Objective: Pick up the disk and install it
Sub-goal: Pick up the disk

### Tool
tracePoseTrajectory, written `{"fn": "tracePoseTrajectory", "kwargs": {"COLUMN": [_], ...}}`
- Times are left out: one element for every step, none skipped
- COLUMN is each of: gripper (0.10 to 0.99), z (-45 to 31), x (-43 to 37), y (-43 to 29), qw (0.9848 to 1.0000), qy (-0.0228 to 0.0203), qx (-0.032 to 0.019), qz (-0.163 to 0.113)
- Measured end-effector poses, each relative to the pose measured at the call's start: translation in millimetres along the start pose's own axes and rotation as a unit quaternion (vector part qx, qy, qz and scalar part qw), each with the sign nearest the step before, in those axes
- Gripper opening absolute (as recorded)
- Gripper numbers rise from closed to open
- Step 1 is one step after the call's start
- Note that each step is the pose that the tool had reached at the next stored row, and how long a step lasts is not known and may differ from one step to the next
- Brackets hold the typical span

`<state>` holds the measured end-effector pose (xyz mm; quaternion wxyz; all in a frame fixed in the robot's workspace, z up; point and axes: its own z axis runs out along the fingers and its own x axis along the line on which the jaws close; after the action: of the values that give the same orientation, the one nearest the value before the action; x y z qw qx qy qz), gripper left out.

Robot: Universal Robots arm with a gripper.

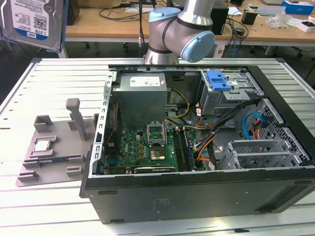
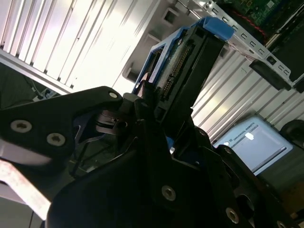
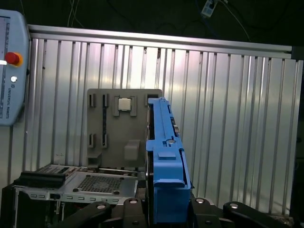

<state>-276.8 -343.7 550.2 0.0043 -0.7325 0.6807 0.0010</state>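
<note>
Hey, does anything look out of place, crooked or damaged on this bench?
Nothing looks damaged or spilled. The one unusual thing is the disk: it is clamped on edge in the gripper, up above the table, not in the open computer case or on the grey fixture.

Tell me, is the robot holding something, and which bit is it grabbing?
Yes. The gripper holds the disk, pinching one end of it from both sides. The rest of the disk sticks out free.
</note>
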Motion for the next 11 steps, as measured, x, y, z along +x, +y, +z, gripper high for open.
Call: {"fn": "tracePoseTrajectory", "kwargs": {"gripper": [0.369,0.369,0.369,0.369,0.369,0.369,0.369,0.369,0.369,0.369,0.369], "z": [0.1,0.1,0.1,0.1,0.1,0.1,0.1,0.2,0.2,0.2,0.2], "x": [0.3,0.6,0.8,1.2,1.6,1.8,2.1,2.4,2.6,3.3,3.6], "y": [-3.9,-8.2,-12.4,-17.1,-21.2,-25.3,-29.1,-33.1,-36.4,-44.6,-49.7], "qw": [1.0,1.0,1.0,1.0,1.0,1.0,1.0,1.0,1.0,1.0,1.0], "qy": [0.0,0.0,-0.0001,0.0,0.0,0.0,0.0,0.0,0.0,0.0,0.0], "qx": [0.0,0.0,0.0,-0.0002,-0.0002,-0.0002,-0.0002,-0.0002,-0.0003,-0.0004,-0.0004], "qz": [0.0,0.0,0.0,0.0,0.0,0.0,0.0,0.0,0.0,0.0,0.0]}}
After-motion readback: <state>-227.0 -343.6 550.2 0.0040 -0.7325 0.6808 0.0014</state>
